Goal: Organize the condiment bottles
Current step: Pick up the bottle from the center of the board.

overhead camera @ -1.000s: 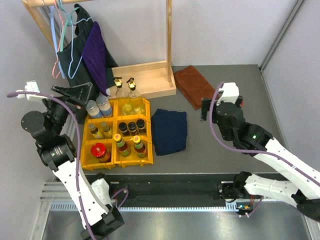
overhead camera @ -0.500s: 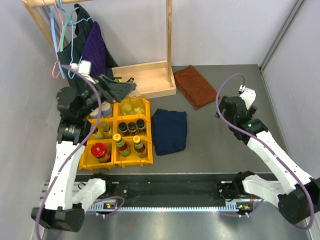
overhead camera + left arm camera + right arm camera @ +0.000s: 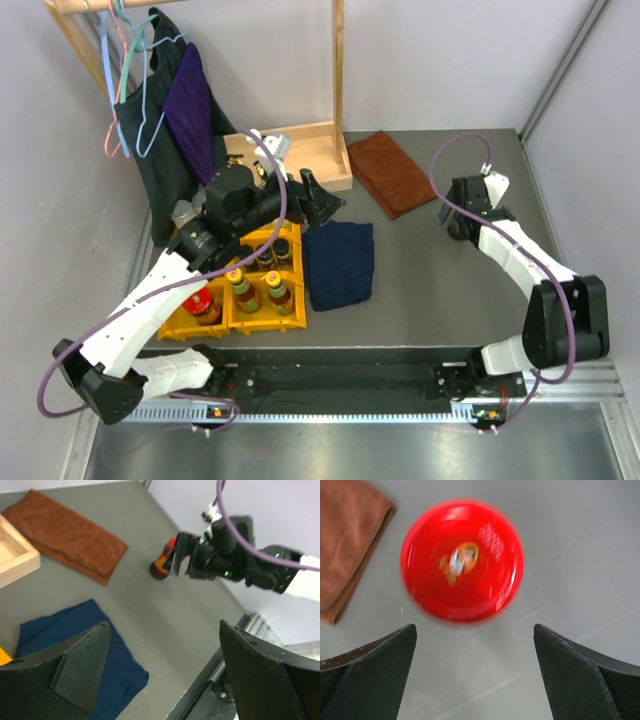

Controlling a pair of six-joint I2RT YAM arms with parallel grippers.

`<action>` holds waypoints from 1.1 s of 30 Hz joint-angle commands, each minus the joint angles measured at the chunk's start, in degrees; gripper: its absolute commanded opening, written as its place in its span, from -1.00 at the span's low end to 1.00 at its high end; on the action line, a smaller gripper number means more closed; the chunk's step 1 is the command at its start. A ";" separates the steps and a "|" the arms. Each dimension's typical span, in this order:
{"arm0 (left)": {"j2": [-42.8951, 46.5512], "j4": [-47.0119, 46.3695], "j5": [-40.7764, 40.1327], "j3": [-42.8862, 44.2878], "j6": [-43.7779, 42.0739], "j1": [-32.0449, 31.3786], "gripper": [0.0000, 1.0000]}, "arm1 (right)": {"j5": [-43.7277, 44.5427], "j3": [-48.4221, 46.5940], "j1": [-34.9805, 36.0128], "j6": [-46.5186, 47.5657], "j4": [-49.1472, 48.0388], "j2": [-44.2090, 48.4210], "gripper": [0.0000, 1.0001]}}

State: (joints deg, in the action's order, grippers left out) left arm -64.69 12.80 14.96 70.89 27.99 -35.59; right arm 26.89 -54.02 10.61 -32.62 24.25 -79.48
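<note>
Yellow bins (image 3: pixel 168 325) at the left hold several condiment bottles: two yellow-capped sauce bottles (image 3: pixel 243 288), dark black-capped bottles (image 3: pixel 268 255) and a red-lidded jar (image 3: pixel 198 303). My left arm hides the rear bins. My left gripper (image 3: pixel 322 200) is open and empty above the navy cloth's far edge, and its wrist view shows the same (image 3: pixel 165 670). Another red-lidded jar (image 3: pixel 462 560) stands alone on the table at the right, and it also shows in the left wrist view (image 3: pixel 162 566). My right gripper (image 3: pixel 475 665) is open and hovers over that jar, just to one side of the lid (image 3: pixel 462 218).
A navy cloth (image 3: pixel 340 262) lies right of the bins. A brown cloth (image 3: pixel 388 172) lies at the back between the two grippers. A wooden rack base (image 3: pixel 305 160) and hanging clothes (image 3: pixel 185 110) stand at the back left. A metal rail (image 3: pixel 350 375) runs along the table's near edge.
My left arm swung from the left side across the bins to the right. My right arm moved to the far right and came over the lone red-lidded jar.
</note>
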 commanded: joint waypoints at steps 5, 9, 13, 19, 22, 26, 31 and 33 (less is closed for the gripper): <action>-4.04 1.35 -12.93 1.53 -5.84 -8.08 0.87 | -0.53 -5.74 -3.84 2.38 -10.18 -4.71 0.97; -5.97 1.27 -14.43 0.92 -5.93 -9.93 0.87 | -0.35 -6.97 -3.84 4.23 -12.03 -6.91 0.97; -5.80 0.48 -17.51 -0.40 -5.49 -10.28 0.87 | -0.88 -8.03 -3.93 4.41 -11.42 -8.49 0.80; -5.80 0.30 -19.70 -1.99 -4.44 -10.46 0.86 | -2.20 -6.89 -3.93 3.27 -10.63 -8.32 0.01; -5.54 0.39 -20.58 -2.51 -4.00 -10.55 0.85 | -2.37 -6.63 -3.85 3.00 -9.23 -7.88 -0.39; -5.01 0.47 -21.81 -3.39 -3.12 -10.55 0.83 | -4.74 -5.49 -3.50 3.09 -8.52 -5.16 -0.90; -4.75 0.47 -23.05 -5.67 -2.76 -10.55 0.82 | -3.34 -4.69 1.24 5.20 -3.34 1.50 -1.00; -5.10 0.39 -22.78 -6.55 -2.59 -10.64 0.81 | -3.52 -3.73 4.15 5.46 -1.93 3.71 -1.00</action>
State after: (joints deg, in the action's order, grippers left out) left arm -71.11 15.09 -6.59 65.91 24.56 -45.87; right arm 24.03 -57.76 10.17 -28.05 20.36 -83.31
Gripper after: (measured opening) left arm 0.912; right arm 0.679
